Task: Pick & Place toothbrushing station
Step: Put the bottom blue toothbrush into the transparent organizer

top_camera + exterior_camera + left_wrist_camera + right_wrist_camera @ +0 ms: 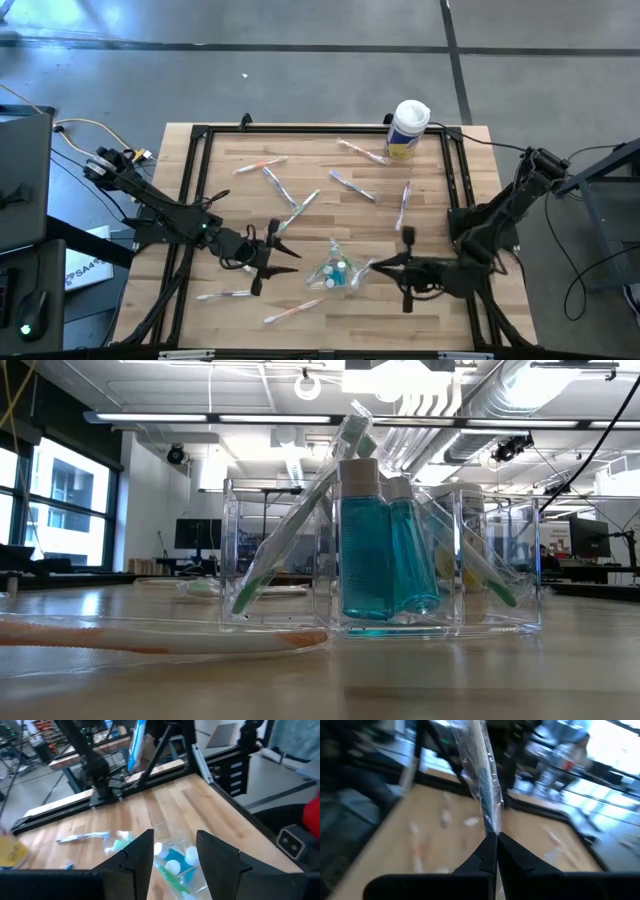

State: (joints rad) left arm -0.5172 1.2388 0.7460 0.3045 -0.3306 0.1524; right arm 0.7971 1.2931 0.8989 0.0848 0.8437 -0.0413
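The toothbrushing station, a small clear cup (335, 270) (380, 560) (172, 862), stands on the wooden table near its front edge. It holds teal white-capped tubes (372, 540) and green toothbrushes that lean inside it. My left gripper (292, 256) (175, 837) hovers open just left of the cup, with nothing between its fingers. My right gripper (378, 266) (496, 836) is just right of the cup, shut on a clear-wrapped toothbrush (482, 775). Neither gripper shows in the low view. My right gripper pinches the wrapped toothbrush near one end (492, 822) between its two fingertips. The fingers come about level from the table's right side. The rest of the toothbrush sticks out ahead of the fingertips and slants up, clear of the table, toward the cup.
Several wrapped toothbrushes lie loose on the table (300, 210) (232, 295) (292, 313), one with an orange handle close in front of the cup (150, 640). A white canister with a yellow label (408, 128) stands at the far right. A black frame (200, 180) rims the table.
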